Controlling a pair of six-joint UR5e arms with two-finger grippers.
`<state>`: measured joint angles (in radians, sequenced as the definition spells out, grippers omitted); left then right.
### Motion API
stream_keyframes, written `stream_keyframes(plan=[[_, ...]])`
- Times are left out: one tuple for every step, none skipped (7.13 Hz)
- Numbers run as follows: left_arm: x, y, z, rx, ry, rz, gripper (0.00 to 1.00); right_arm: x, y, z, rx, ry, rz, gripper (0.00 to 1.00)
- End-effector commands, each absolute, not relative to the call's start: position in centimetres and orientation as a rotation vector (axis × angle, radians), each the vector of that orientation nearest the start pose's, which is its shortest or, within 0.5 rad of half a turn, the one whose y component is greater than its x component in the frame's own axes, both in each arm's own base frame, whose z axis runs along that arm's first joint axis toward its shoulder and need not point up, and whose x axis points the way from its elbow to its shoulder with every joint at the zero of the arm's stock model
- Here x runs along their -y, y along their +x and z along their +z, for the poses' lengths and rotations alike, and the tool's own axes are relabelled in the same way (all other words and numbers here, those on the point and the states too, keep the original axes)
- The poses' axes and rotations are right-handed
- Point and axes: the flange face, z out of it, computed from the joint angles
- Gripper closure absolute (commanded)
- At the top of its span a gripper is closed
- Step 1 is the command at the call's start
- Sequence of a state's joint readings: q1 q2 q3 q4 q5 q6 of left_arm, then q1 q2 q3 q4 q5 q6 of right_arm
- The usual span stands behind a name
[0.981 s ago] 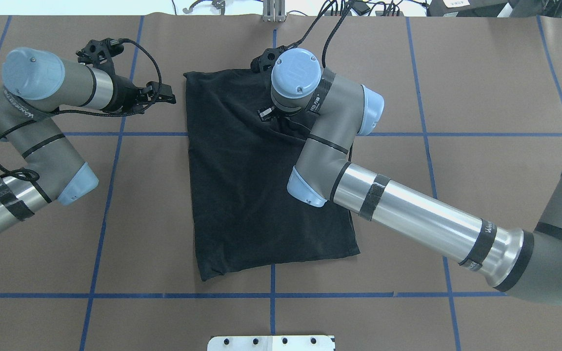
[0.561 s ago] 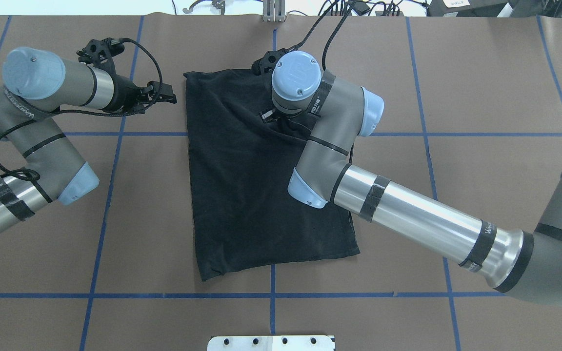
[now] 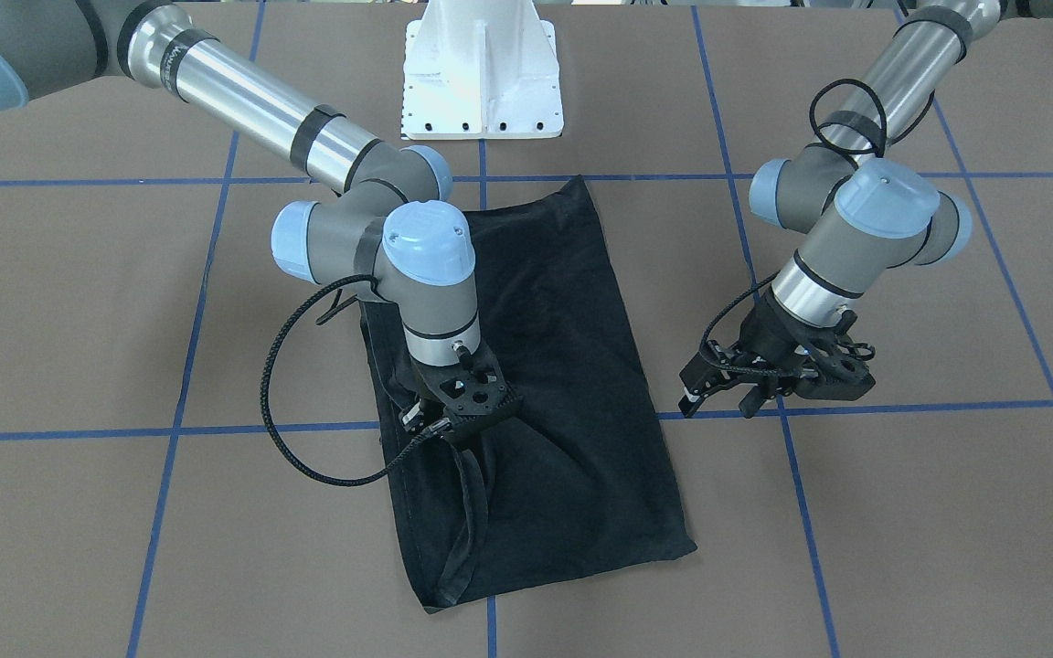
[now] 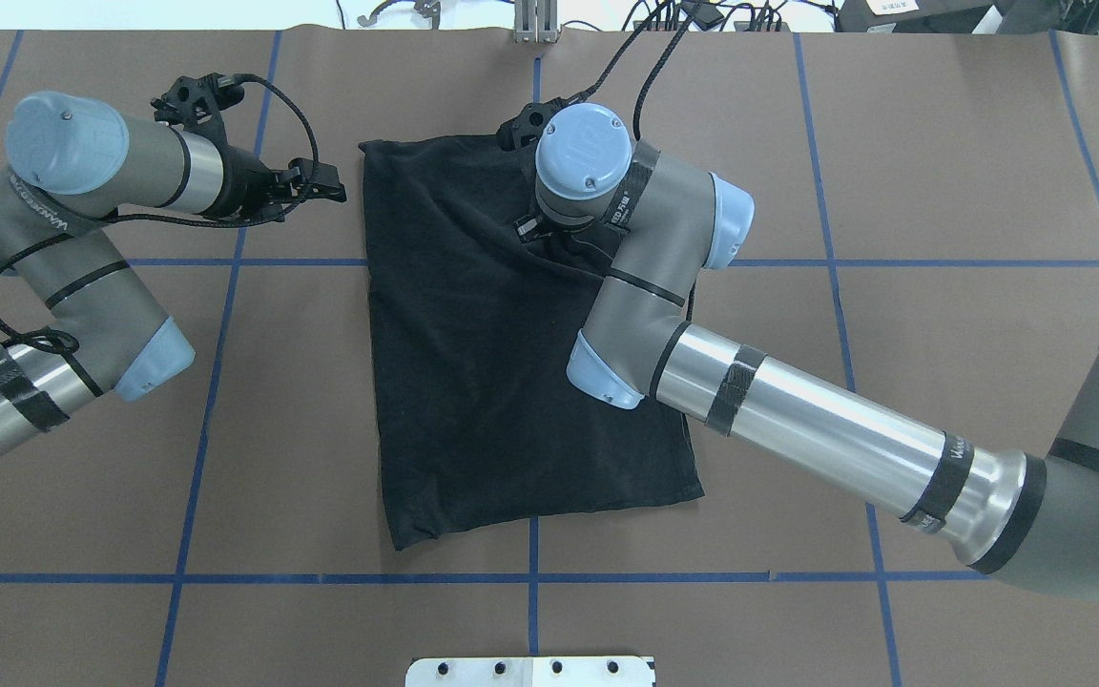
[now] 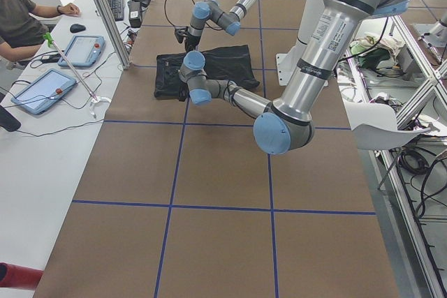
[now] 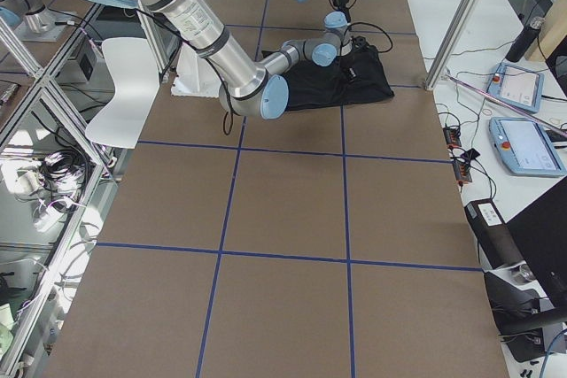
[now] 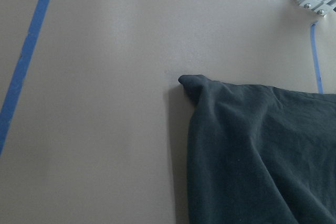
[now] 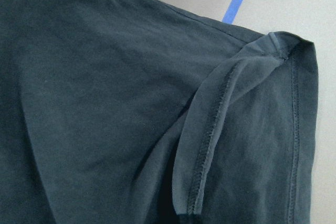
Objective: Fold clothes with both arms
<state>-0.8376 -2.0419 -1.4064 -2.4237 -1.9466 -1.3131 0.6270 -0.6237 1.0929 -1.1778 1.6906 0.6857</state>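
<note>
**Exterior front-facing view.** The black T-shirt (image 3: 572, 384) lies folded into a long rectangle on the brown table (image 3: 79, 320), in front of the white pedestal (image 3: 483, 82). The right gripper (image 3: 442, 429) stands vertical on the half of the shirt at the view's left. It is pressed together on a raised ridge of cloth, and the ridge runs from the jaws toward the shirt's near corner. The left gripper (image 3: 718, 404) hangs off the cloth, near the opposite long edge, tilted downward with its fingers spread.

**Overhead exterior view.** The right arm (image 4: 798, 420) crosses the shirt's right edge. Its wrist points straight down and hides most of its gripper. The left arm (image 4: 82, 286) is bent, with its gripper tilted downward, just beside the shirt's far left corner and apart from it.

**Side views.** The shirt lies under the right gripper and beside the left one. Neither gripper's state can be judged here.

**Left wrist view.** The shirt's corner lies on bare table at lower right.

**Right wrist view.** A hemmed fold stands up from the cloth and runs to the bottom edge.
</note>
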Motion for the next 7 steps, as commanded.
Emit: stream_keyframes(plan=[[58.0, 39.0, 36.6, -1.156, 0.315, -0.294, 0.00, 59.6, -58.9, 22.8, 0.707, 0.516, -0.280, 1.00], [57.9, 39.2, 36.4, -1.159, 0.313, -0.295, 0.00, 58.9, -57.8, 24.5, 0.707, 0.514, -0.283, 1.00], [57.9, 39.2, 36.4, -1.159, 0.313, -0.295, 0.00, 58.8, -57.0, 25.7, 0.702, 0.511, -0.279, 1.00], [58.0, 39.2, 36.3, -1.161, 0.313, -0.296, 0.00, 58.5, -56.3, 26.0, 0.715, 0.506, -0.280, 1.00], [57.9, 39.2, 36.3, -1.161, 0.312, -0.298, 0.00, 58.0, -54.7, 27.0, 0.755, 0.471, -0.295, 1.00], [57.9, 39.1, 36.3, -1.162, 0.313, -0.297, 0.00, 58.1, -52.5, 28.7, 0.756, 0.464, -0.290, 1.00], [57.9, 39.1, 36.2, -1.164, 0.313, -0.298, 0.00, 58.1, -51.9, 31.2, 0.733, 0.444, -0.285, 1.00]])
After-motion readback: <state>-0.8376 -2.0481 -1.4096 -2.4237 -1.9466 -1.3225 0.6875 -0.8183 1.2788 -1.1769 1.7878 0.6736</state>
